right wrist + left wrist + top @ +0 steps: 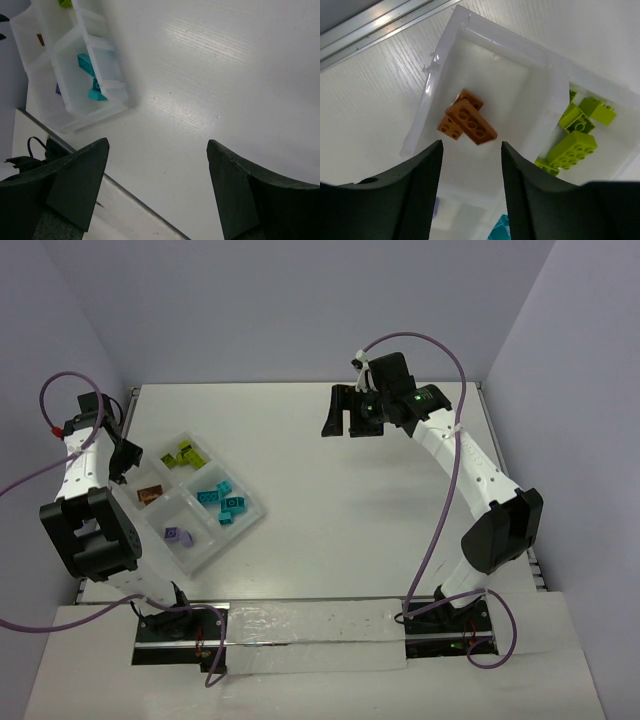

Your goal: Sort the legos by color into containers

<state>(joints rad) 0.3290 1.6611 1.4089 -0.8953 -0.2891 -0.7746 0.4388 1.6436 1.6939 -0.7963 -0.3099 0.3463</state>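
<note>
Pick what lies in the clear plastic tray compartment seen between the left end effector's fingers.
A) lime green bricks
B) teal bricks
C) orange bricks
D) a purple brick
C: the left wrist view shows orange studded plastic bricks in that compartment, framed by the left end effector.

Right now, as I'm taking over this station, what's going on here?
Two robot arms are sorting lego bricks by colour into a clear four-compartment tray. The left gripper hangs open over the compartment with the orange bricks, gripping nothing. Lime bricks, teal bricks and purple lego each lie in one of the other three compartments. The right gripper hovers open and empty over the table, far from the tray. No loose bricks show on the table.
</note>
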